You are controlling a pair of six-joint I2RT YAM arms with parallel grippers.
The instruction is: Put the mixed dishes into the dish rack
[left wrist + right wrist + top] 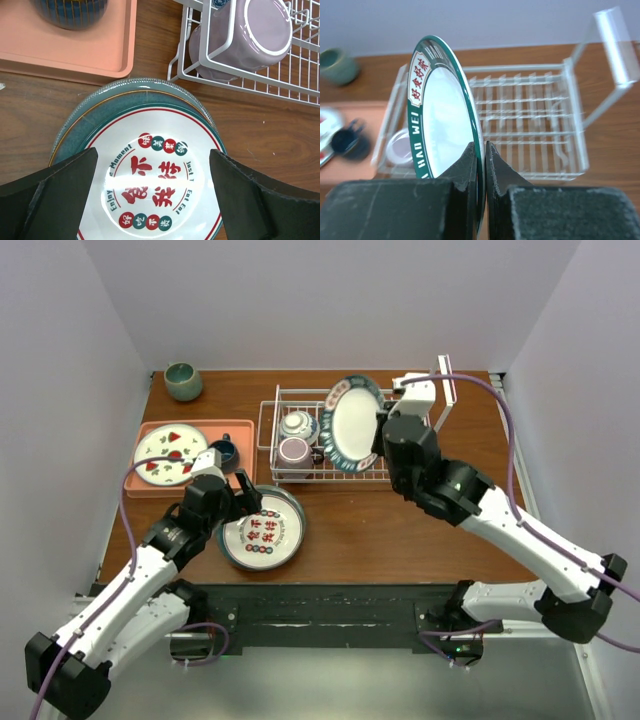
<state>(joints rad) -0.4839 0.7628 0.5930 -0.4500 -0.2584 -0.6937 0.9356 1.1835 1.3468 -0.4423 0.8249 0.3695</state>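
Right pincer holds teal-rimmed plate upright on edge

Bowl, mug in rack; tray left, stacked plates before.

the plate looks glossy, the wire rack white-coated metal, the table wood.

I count one rack, one tray, one bowl, three cups, one teal-rimmed plate, one fruit plate, one plate stack.
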